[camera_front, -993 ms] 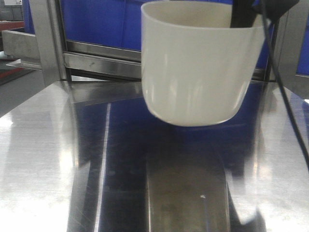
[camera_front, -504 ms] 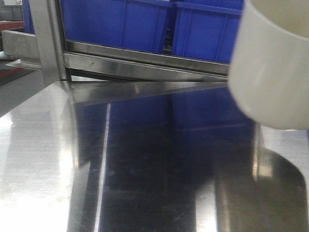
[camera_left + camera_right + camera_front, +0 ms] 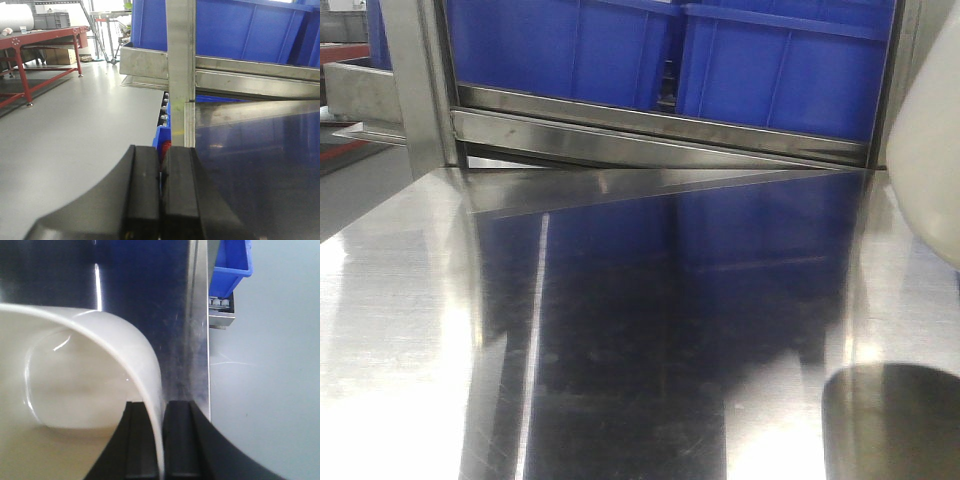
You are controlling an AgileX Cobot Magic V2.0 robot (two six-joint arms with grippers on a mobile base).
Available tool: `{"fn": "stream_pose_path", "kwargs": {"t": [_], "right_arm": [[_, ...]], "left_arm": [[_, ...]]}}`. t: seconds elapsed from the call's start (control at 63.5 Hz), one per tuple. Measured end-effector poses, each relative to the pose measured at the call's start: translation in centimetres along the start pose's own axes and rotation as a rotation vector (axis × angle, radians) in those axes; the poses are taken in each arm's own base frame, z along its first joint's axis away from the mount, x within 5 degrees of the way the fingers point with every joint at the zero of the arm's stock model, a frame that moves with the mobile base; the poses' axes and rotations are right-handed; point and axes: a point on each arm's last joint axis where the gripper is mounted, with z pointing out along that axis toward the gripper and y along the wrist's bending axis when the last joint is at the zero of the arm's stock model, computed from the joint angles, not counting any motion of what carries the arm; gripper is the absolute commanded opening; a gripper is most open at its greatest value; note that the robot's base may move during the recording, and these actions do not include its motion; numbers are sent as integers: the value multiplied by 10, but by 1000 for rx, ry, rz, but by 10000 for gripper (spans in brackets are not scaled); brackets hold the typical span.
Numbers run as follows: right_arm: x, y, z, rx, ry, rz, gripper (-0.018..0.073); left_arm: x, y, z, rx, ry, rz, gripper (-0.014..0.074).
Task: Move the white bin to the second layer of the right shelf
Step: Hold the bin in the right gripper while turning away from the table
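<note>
The right tool [image 3: 156,412] is clamped on the white bin [image 3: 75,380] — one black finger inside the wall, the other outside, with the rim pinched between them. In the front view the bin shows only at the far right edge, hanging clear above the steel worktop [image 3: 400,300], with blue crates [image 3: 570,50] behind. The left tool [image 3: 160,167] is closed on nothing — its fingers are pressed together.

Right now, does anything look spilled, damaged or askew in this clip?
Nothing stands out. The white bin is empty and looks intact, pinched by its wall in the right hand. The left hand is shut on nothing.
</note>
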Motion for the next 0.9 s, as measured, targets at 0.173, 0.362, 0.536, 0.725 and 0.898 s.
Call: {"fn": "stream_pose_path", "kwargs": {"t": [0.173, 0.362, 0.536, 0.725, 0.898], "right_arm": [[7, -1, -12, -4, -36, 4, 48], [7, -1, -14, -4, -42, 6, 48], [7, -1, -14, -4, -42, 6, 48], [7, -1, -14, -4, -42, 6, 48], [7, -1, -14, -4, -42, 6, 48]], "left_arm": [[0, 0, 0, 0, 0, 0, 85], [0, 0, 0, 0, 0, 0, 85], [0, 0, 0, 0, 0, 0, 85], [0, 0, 0, 0, 0, 0, 85], [0, 0, 0, 0, 0, 0, 85]]}}
